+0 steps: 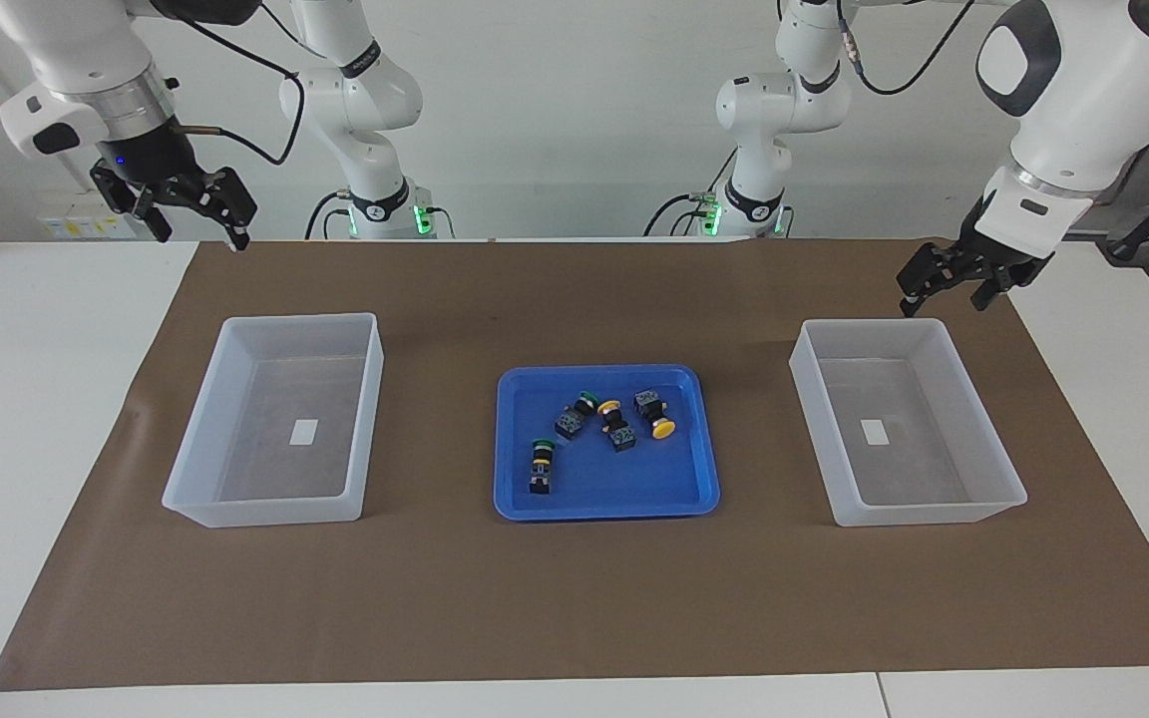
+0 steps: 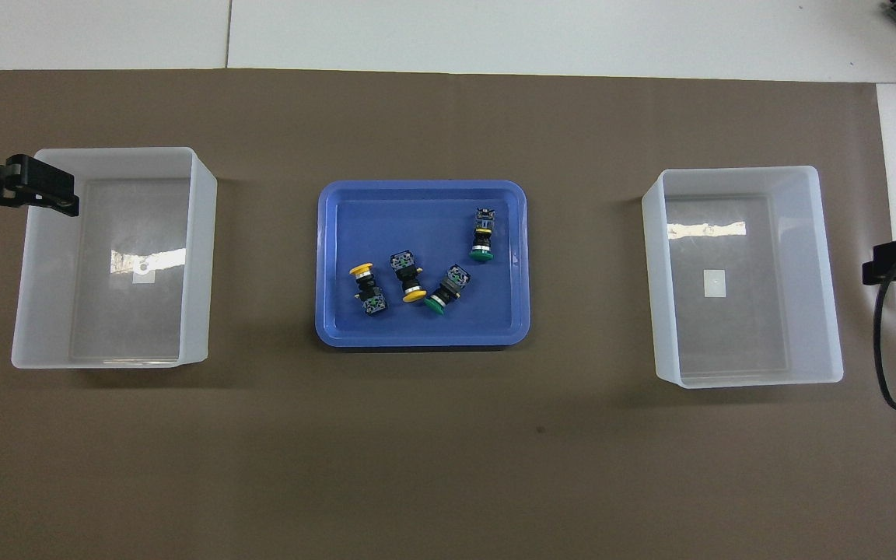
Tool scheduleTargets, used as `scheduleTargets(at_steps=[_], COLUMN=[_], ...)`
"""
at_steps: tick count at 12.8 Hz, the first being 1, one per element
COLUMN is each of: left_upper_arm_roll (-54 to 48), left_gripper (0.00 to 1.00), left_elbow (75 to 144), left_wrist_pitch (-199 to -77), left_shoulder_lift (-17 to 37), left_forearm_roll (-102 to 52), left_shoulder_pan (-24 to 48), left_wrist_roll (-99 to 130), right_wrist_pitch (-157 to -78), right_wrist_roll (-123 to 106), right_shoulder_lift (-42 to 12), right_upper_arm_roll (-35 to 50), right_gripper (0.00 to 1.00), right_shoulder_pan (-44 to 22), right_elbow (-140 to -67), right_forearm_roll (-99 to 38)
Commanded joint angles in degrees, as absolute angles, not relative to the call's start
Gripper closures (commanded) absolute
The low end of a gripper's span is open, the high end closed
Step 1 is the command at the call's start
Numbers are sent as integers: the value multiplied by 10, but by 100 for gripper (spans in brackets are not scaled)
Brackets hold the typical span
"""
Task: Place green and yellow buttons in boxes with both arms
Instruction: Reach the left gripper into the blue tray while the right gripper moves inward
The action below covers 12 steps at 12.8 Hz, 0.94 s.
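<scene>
A blue tray (image 1: 606, 494) is sitting at the middle of the brown mat (image 1: 574, 598), and all four buttons are lying on their sides inside it. Nearest the robots are one yellow button (image 1: 656, 413), a second yellow button (image 1: 615, 425) beside it, and one green button (image 1: 576, 415) next in the row toward the right arm's end. The other green button (image 1: 541, 465) is lying apart from these three, farther from the robots.

The box at the right arm's end (image 1: 275, 509) and the box at the left arm's end (image 1: 919, 504) are flanking the tray, well apart from it. Each is showing only a small white label on its floor.

The facing view is showing both grippers whole. The right gripper (image 1: 197, 214) is hanging in the air by the mat's side edge at the right arm's end, its fingers standing apart and holding nothing. The left gripper (image 1: 944, 289) is hanging high over the mat just beside the corner of its box, fingers likewise apart and holding nothing. The overhead view is showing only black gripper parts at its side edges, but it is giving the clearer reading of each button's cap colour and heading.
</scene>
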<state>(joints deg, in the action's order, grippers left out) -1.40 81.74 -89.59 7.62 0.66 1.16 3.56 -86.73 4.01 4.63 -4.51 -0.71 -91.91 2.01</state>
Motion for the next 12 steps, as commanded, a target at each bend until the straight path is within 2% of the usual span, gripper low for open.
scheduleTargets(at_steps=[1,5,8,12], left_upper_arm_roll=[-18,-20,-19,-20], left_gripper=[0,0,0,0], left_elbow=[806,813,830,857], left_wrist_pitch=[-875,-904,-924,-980], left_shoulder_lift=[75,73,76,120], left_forearm_roll=[24,8,3,-13], left_shoulder_pan=[14,21,60,110], left_wrist_roll=[17,17,19,100], right_wrist_pitch=[-874,-876,-928,-968], right_wrist_roll=[49,51,91,125], right_shoulder_lift=[52,53,79,62], right_upper_arm_roll=[-37,-37,-26,-25], right_gripper=[0,0,0,0], right_shoulder_pan=[0,0,-15,-56], right_elbow=[-927,-932,-990,-1000], right_forearm_roll=[18,18,18,18])
